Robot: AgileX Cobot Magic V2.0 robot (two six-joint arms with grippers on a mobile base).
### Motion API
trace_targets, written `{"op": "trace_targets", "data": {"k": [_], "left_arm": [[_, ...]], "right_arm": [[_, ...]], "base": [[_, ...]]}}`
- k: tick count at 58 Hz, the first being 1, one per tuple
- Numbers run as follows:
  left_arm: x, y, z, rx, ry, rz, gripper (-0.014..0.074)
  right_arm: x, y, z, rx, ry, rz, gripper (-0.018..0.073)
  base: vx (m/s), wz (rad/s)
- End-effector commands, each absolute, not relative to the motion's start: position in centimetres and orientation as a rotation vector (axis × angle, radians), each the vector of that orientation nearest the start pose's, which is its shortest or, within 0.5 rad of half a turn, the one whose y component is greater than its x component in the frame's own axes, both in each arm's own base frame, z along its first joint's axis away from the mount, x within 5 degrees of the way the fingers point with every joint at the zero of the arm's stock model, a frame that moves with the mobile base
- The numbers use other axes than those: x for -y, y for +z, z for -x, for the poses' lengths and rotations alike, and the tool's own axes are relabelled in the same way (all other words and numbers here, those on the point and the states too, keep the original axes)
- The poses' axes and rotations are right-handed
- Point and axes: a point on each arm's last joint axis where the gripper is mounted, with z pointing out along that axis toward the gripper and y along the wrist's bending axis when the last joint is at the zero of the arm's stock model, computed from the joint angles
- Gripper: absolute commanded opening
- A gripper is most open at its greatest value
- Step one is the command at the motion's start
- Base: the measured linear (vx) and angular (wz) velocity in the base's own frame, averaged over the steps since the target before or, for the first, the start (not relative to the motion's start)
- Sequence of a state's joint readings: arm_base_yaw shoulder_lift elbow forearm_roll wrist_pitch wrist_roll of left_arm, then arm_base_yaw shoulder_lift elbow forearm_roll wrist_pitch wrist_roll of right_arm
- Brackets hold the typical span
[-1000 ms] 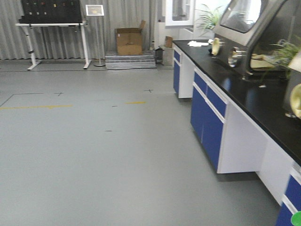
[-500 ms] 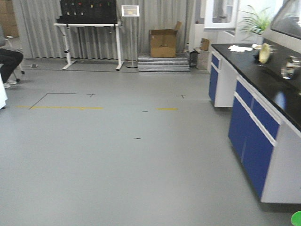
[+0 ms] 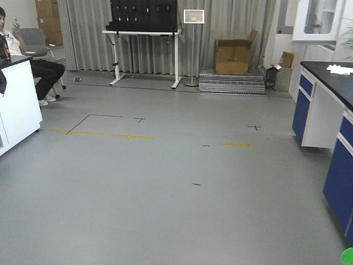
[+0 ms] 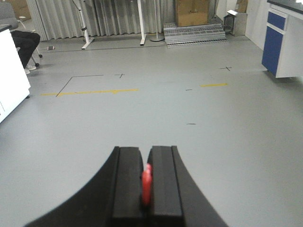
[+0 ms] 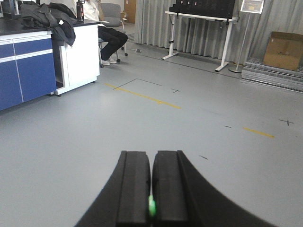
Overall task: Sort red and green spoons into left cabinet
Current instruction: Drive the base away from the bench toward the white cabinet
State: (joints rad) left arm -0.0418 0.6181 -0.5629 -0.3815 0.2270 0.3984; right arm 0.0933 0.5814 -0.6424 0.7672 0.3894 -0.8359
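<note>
My left gripper (image 4: 146, 156) is clenched on the red spoon (image 4: 147, 184), a sliver of it showing between the fingers. My right gripper (image 5: 151, 158) pinches the green spoon (image 5: 151, 206) likewise. Both hang above grey floor (image 3: 165, 210)

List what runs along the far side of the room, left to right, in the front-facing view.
Seated person → white-legged table carrying a black panel → sign on a stand → cardboard box → blue-fronted lab bench.
</note>
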Motion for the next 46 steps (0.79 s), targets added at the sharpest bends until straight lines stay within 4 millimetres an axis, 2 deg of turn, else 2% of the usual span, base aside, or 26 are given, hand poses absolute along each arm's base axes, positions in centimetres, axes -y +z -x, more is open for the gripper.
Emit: {"op": "trace_targets", "data": {"k": [1, 46], "left_arm": [[1.16, 34.83, -13.12, -1.644, -0.082, -0.086, -0.0003], [1.17, 34.82, -13.14, -1.645, -0.082, -0.086, -0.0003]], "right_arm": [[-3.12, 36.94, -11.5, -1.609, 0.198, 0.312, -0.0004], [-3.12, 36.94, -11.5, -1.609, 0.198, 0.312, -0.0004]], "base": [[0.56, 0.12], [0.6, -0.07]]}}
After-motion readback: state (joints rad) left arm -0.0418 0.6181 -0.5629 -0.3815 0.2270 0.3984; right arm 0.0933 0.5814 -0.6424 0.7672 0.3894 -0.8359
